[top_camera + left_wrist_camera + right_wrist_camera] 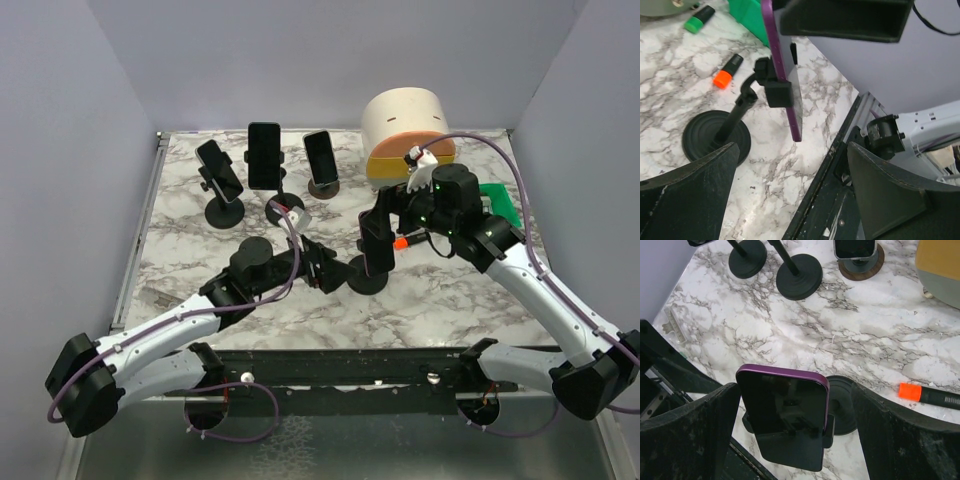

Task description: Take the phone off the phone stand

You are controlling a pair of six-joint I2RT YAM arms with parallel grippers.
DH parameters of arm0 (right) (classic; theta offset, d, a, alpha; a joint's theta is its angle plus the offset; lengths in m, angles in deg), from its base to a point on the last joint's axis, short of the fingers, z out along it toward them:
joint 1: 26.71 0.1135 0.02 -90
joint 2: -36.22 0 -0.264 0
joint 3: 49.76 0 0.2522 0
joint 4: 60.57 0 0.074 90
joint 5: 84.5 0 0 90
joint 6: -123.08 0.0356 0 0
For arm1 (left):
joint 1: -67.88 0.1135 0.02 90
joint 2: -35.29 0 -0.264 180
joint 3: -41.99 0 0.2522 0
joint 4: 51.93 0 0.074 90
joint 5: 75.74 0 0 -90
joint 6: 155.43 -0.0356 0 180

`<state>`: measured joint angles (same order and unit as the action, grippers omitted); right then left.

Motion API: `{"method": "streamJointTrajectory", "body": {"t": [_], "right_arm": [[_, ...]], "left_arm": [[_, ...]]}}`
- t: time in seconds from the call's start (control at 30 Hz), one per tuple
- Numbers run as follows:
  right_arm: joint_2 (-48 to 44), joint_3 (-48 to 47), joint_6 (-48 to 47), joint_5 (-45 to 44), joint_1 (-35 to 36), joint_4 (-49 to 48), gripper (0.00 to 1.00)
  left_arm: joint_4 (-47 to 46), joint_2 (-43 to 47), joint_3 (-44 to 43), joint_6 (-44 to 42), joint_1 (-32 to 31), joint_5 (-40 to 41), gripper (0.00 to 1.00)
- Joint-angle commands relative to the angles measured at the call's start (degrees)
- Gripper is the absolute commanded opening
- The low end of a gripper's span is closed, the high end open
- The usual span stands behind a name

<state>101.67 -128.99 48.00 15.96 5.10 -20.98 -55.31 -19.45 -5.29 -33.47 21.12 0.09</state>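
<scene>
Marble worktop [180,235], near edge: right gripper [792,435] straddles the phone [782,400], jaws released and not touching it; left gripper [790,170] gapes beside the phone stand [715,137]. Next move is probably to clamp and lift.

The bench [790,330] is patterned in white marble with grey veining. The phone [782,405] is edged in purple around a black face, and the phone stand [702,142] is coloured black throughout. A black orange-capped marker [932,396], a green-capped marker [699,17] and a cream container [405,120] banded in orange are seen.
</scene>
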Motion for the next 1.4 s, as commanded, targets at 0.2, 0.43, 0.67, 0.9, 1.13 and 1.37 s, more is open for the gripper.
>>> {"method": "streamJointTrajectory", "body": {"t": [0.2, 0.43, 0.67, 0.9, 1.13, 1.37], "right_arm": [[2.54, -3.35, -0.92, -4.74, 2.21, 3.39, 0.92], [3.11, -4.66, -1.29, -6.09, 3.93, 4.29, 0.91], [2.86, -4.25, -1.17, -6.59, 4.83, 4.5, 0.91], [2.44, -4.28, -0.7, -7.41, 5.45, 4.84, 0.88], [2.14, -4.73, -0.5, -8.09, 6.38, 5.69, 0.86], [1.98, -5.49, -0.5, -9.41, 8.14, 6.71, 0.84]], "left_arm": [[-10.9, -8.31, 1.6, -4.45, -7.76, 4.98, 0.66], [-15.44, -13.03, 2.18, -3.86, -8.34, 7.91, 0.52], [-19.12, -15.85, 2.41, -2.88, -8.51, 8.0, 0.38], [-21.87, -18.49, 2.84, -2.43, -8.95, 8.04, 0.29], [-23.75, -21.67, 2.92, -2.2, -9.05, 8.46, 0.16], [-25.75, -22.98, 3.63, -1.91, -9.05, 9.1, 0.01]]}}
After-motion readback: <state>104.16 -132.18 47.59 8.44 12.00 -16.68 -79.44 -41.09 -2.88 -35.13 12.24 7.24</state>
